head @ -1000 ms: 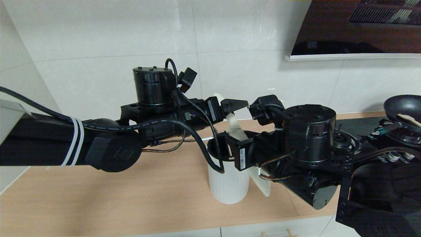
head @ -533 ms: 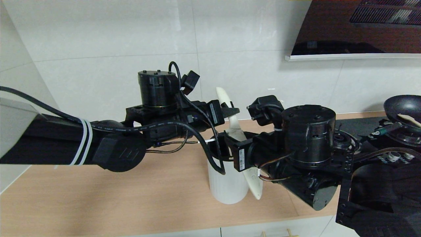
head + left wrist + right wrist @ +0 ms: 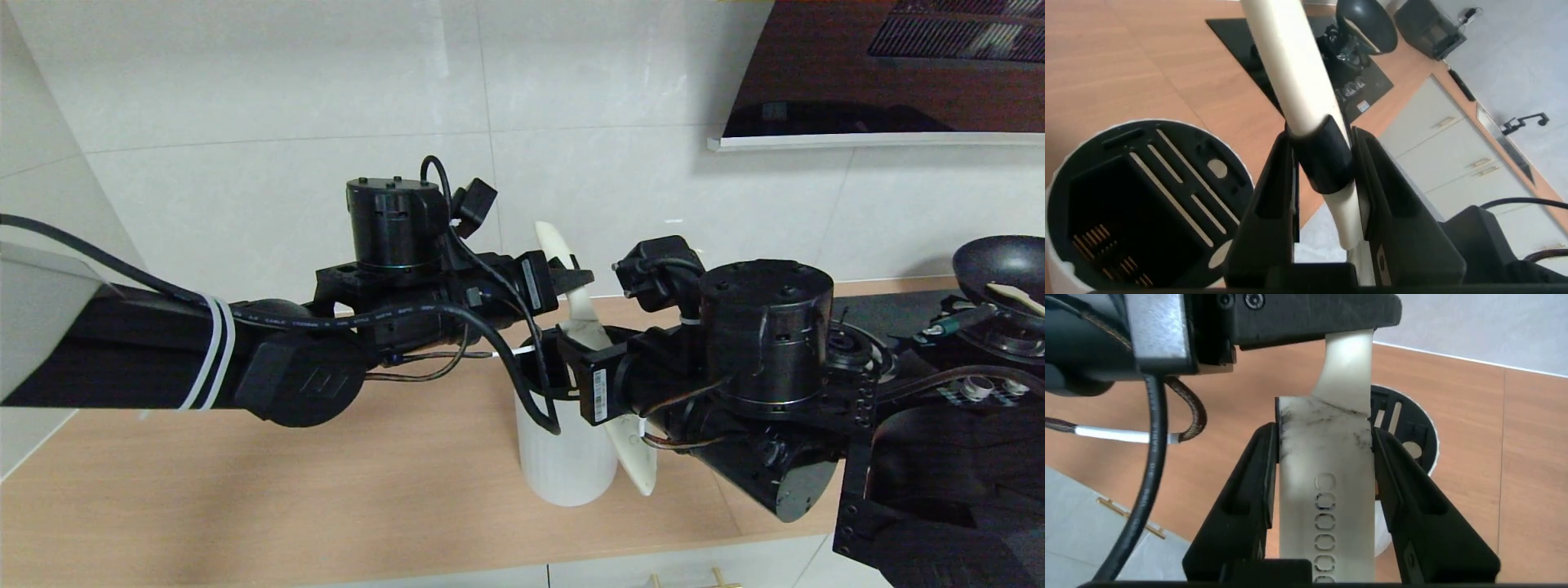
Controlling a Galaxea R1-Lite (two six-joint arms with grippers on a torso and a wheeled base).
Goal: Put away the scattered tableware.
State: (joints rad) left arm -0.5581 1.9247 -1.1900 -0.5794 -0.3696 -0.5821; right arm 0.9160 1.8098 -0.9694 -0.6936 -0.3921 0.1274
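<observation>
A: How do the left fingers (image 3: 1323, 153) stand?

B: Clamped on the round handle of the white knife (image 3: 1284, 57), partway along it. The handle's tip sticks up past them.

A: And the right fingers (image 3: 574, 349)?

B: Closed on the same knife, lower down. They pinch the flat, scuffed stretch where the handle widens into the blade, just above a row of small holes.

A: So both arms have it?

B: Yes. It hangs in the air between them, tilted a little off upright, handle end up and blade end down.

A: Where is that against the holder?

B: The white holder (image 3: 563, 461) stands upright on the wooden surface (image 3: 326, 490), under the two sets of fingers. In the head view the blade hangs in front of the holder's wall, on the robot's right side. Whether it touches the wall I cannot tell.

A: Anything in the holder?

B: A black insert divided into compartments, with a few narrow empty slots.

A: Farther out?

B: On the robot's right a black hob (image 3: 886, 314) is set into the surface, with a dark wok (image 3: 1000, 261) on it and a pale utensil resting in the wok. A dark range hood (image 3: 882, 73) hangs above on the tiled wall.
</observation>
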